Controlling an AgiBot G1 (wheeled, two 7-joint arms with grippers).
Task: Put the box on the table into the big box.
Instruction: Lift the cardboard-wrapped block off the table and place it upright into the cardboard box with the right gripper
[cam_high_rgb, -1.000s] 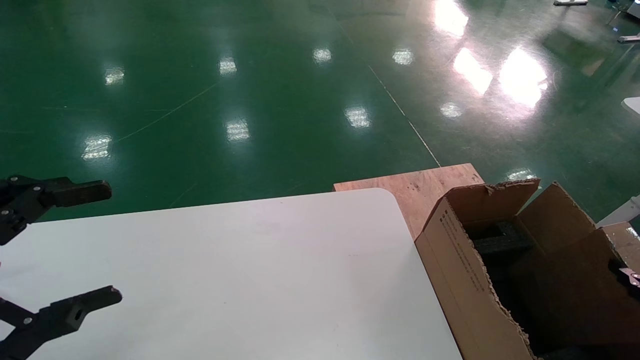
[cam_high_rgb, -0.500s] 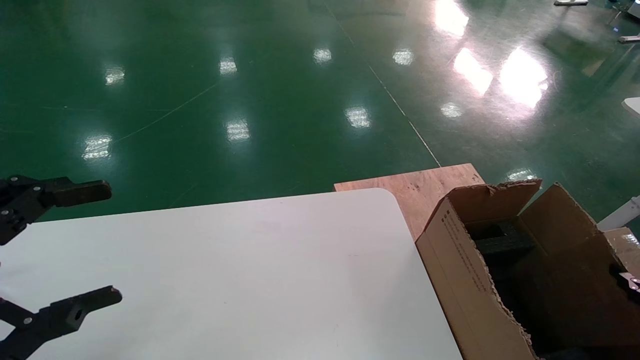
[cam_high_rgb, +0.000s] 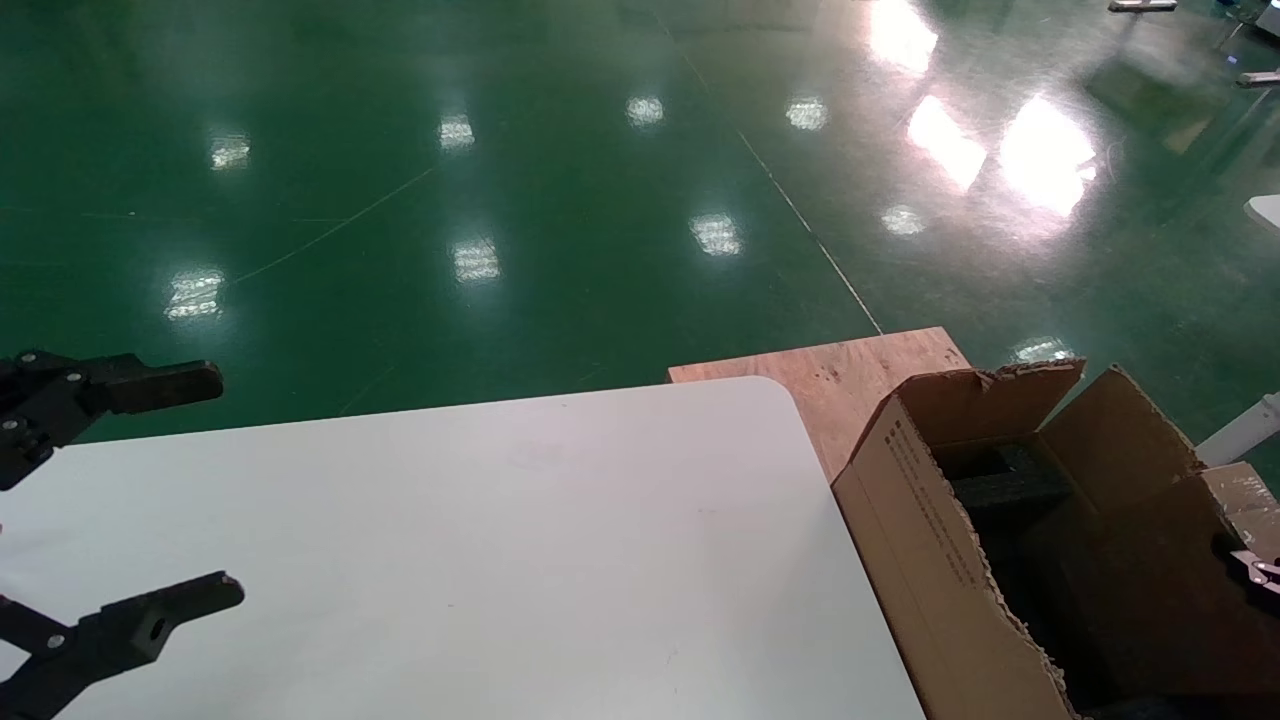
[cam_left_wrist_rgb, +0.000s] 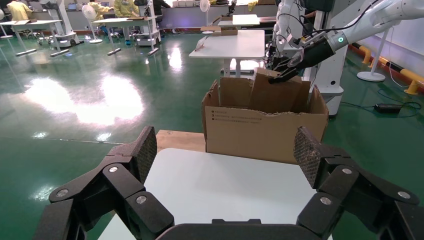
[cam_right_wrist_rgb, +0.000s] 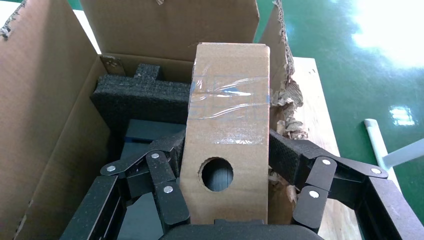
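Box (cam_right_wrist_rgb: 227, 135) being gripped between pads of right tool (cam_right_wrist_rgb: 227, 165), hanging over open top of big box (cam_high_rgb: 930, 540), above black foam (cam_right_wrist_rgb: 137, 97). Long axis running straight out from tool; face with round hole turned toward wrist camera. Lift and carry judged done; lowering and release remaining. Left tool (cam_high_rgb: 150, 490) idling, jaws spread wide, over left end of white bench (cam_high_rgb: 480, 540).

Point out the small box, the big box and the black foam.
small box (cam_right_wrist_rgb: 227, 140), right wrist view, its front face above the round hole.
big box (cam_high_rgb: 925, 560), head view, its printed side wall.
black foam (cam_right_wrist_rgb: 140, 97), right wrist view, its top surface.
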